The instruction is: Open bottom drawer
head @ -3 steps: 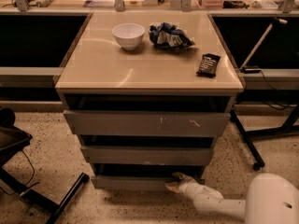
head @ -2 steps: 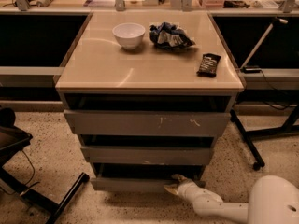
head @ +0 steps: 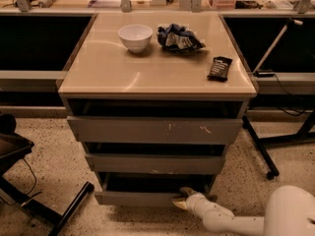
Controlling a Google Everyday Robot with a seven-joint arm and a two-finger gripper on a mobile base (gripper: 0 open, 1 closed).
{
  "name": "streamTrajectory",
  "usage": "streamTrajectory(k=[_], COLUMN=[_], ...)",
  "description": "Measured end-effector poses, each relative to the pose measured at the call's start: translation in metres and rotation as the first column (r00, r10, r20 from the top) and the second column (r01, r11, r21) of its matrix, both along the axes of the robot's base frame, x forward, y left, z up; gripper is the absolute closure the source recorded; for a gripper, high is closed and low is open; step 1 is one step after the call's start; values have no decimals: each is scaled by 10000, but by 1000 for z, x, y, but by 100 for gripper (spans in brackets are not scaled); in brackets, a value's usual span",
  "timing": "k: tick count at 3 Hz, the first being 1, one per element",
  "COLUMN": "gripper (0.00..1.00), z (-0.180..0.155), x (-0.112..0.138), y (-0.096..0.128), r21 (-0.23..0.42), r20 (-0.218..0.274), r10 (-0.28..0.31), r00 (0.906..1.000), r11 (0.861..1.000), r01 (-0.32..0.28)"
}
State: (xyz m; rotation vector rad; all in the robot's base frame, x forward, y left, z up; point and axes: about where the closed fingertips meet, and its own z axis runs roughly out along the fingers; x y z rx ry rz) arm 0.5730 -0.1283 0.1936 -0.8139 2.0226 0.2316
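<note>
The bottom drawer (head: 133, 198) is the lowest grey front of the cabinet, and it stands out a little with a dark gap above it. My gripper (head: 182, 198) is low at the right part of that front. One finger is over the top edge and the other is in front, shut on the panel. My white arm (head: 236, 224) reaches in from the lower right corner.
The middle drawer (head: 152, 164) and the scratched top drawer (head: 152, 131) also stand slightly out. On the cabinet top are a white bowl (head: 135, 36), a crumpled bag (head: 178, 37) and a dark snack bar (head: 219, 68). A chair base (head: 54, 210) is on the left floor and a wheeled stand leg (head: 261, 154) on the right.
The bottom drawer front has slid a little toward the camera, and my gripper has come back with it.
</note>
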Motion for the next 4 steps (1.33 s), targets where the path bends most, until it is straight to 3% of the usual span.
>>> streamTrajectory(k=[1,2,3,4], gripper=[100,100,100,100], z=[-2,-9,-3,-9], x=[-1,-19,-20,-37], y=[0,6,6,2], r21=[-44,-205,-207,-279], r20=[21,78,78,44], r10=[33,431,432,470], r00=[10000,9990,9990,9989], r11=[10000,9989,9989,9985], r01=[-33,-429,-430,-468])
